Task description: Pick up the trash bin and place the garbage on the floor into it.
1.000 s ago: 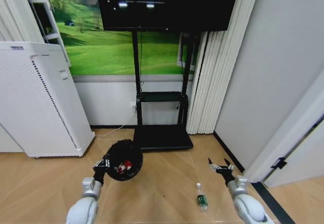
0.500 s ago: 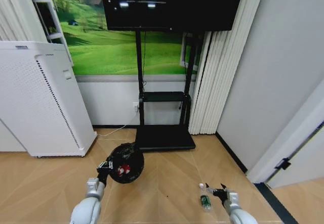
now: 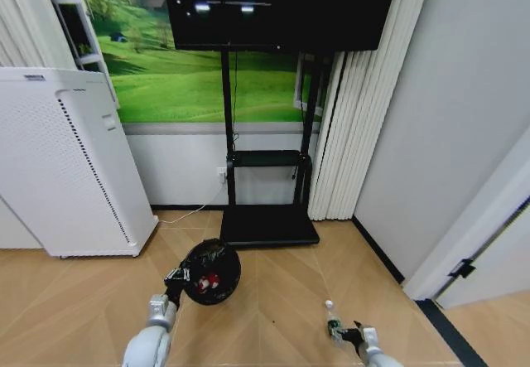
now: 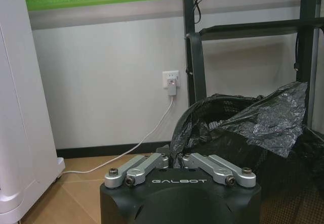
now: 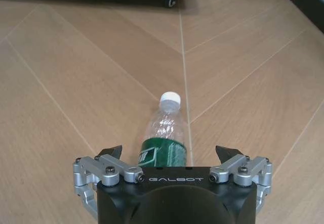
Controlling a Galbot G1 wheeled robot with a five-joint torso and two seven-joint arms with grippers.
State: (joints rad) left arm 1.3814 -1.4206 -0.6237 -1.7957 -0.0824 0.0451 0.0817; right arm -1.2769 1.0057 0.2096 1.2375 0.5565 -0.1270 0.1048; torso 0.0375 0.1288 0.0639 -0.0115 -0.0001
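Below, clear ribbed bottle [image 5: 165, 133], crinkled bin [image 3: 212, 271]

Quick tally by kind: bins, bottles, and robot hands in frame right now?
Small black round bin with glossy black bag liner: 1, held at its rim by the left hand.
Clear plastic bottle with green label and white cap: 1, lying on the wooden floor between the open fingers of the right hand.
Robot hands: 2.
Total: 4.

Bottle [image 5: 163, 144] base hidden behind the right claw [image 5: 169, 155], trash bin [image 4: 243, 148] cut off by the frame edge, red bits inside the trash bin too small to tell
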